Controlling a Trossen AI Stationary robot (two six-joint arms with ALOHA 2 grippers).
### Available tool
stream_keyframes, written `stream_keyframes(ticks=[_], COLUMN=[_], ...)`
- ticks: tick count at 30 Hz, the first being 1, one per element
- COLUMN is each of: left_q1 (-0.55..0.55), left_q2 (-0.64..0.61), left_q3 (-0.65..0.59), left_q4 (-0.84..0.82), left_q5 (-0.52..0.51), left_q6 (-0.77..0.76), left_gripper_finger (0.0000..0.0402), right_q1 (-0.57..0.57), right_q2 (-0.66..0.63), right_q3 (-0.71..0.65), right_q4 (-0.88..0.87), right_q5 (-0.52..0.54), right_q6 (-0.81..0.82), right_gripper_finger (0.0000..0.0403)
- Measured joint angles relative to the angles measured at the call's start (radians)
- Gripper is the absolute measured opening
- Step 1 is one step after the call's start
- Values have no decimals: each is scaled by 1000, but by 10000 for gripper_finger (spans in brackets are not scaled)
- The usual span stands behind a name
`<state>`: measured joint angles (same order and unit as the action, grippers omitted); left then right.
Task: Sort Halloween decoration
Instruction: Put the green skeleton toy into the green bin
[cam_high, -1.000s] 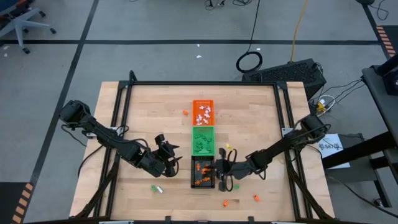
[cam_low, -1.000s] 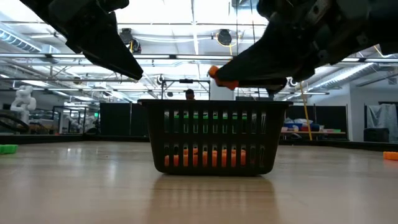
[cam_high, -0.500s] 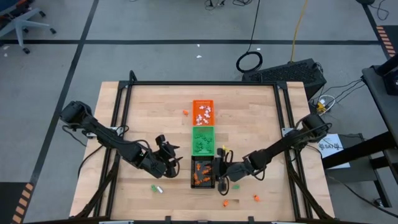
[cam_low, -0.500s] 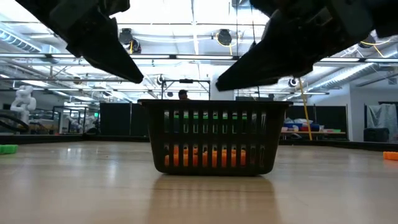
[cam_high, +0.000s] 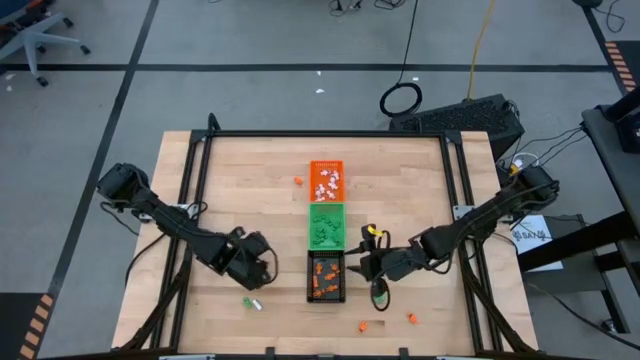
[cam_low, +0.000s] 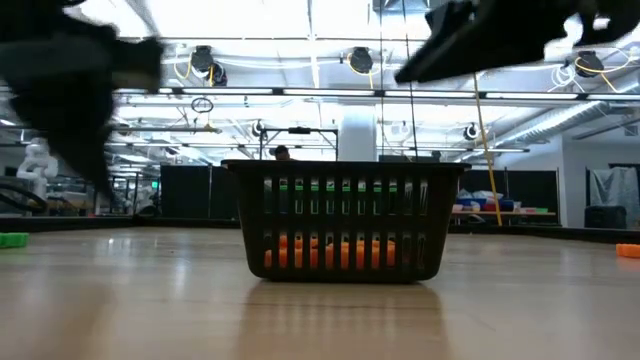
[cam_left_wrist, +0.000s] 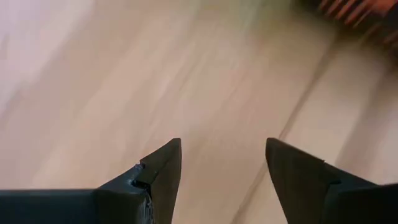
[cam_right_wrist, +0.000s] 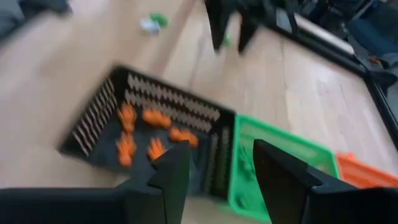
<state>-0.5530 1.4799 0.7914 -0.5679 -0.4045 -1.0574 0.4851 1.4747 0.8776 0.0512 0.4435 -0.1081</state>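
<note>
Right gripper (cam_right_wrist: 214, 168): mine, fingers apart, empty, beside black tray (cam_high: 327, 277).
Left gripper (cam_left_wrist: 221, 171): mine, fingers wide, empty, over bare table (cam_high: 230, 170).
Orange trinkets (cam_high: 324, 279): in black tray.
Green tray (cam_high: 326, 225): green trinkets.
Orange tray (cam_high: 326, 180): white trinkets, farthest.
Strays (cam_high: 252, 302): near front edge.
</note>
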Motion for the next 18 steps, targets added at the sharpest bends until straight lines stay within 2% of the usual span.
stream_keyframes(ticks=[6,9,13,18], left_q1=[-66,-95,-117,-112], left_q2=[-4,-10,-10,-10], left_q3=[-1,-1,-1,-1], left_q4=[-223,-266,-277,-281], left_q5=[236,306,303,216], left_q6=[-257,-370,-462,-595], left_gripper_finger=[223,223,223,223], right_q1=[-20,-35,-54,-72], right_q2=[1,0,0,0], right_q3=[-2,-2,-2,-2], right_q4=[-204,-236,-225,-224], right_q5=[29,75,80,80], right_q6=[16,32,16,3], right_gripper_finger=[159,159,159,159])
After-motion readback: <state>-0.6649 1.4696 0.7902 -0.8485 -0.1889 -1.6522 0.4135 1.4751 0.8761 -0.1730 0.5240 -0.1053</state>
